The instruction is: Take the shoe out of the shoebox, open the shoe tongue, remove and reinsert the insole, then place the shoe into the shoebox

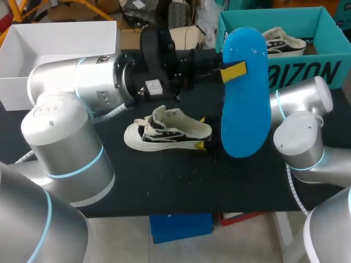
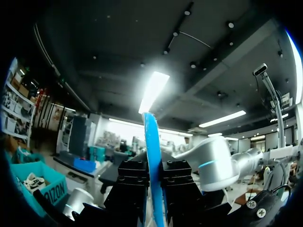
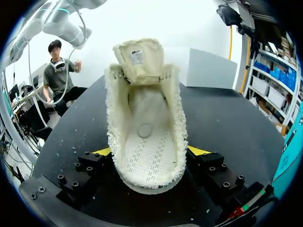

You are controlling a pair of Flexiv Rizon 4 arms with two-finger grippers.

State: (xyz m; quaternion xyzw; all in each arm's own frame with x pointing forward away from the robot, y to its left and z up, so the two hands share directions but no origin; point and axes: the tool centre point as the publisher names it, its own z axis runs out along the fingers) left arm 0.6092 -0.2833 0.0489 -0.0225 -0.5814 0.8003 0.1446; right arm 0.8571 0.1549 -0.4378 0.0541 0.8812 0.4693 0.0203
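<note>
A white and black shoe [image 1: 167, 131] sits upright on the black table, its tongue folded up. In the right wrist view the shoe [image 3: 147, 142] opens toward me with no insole in it. My right gripper [image 1: 202, 132] clasps the heel, one yellow tip against each side [image 3: 150, 158]. A blue insole [image 1: 245, 93] hangs upright above the table to the right of the shoe. My left gripper [image 1: 233, 71] is shut on its edge, and its black fingers [image 2: 132, 189] pinch the thin blue insole [image 2: 152, 142] seen edge-on.
The teal shoebox [image 1: 307, 68] stands at the back right with a second shoe [image 1: 285, 41] inside. A white box [image 1: 60, 49] sits at the back left. My left arm crosses the table's back half. The front of the table carries small white crumbs.
</note>
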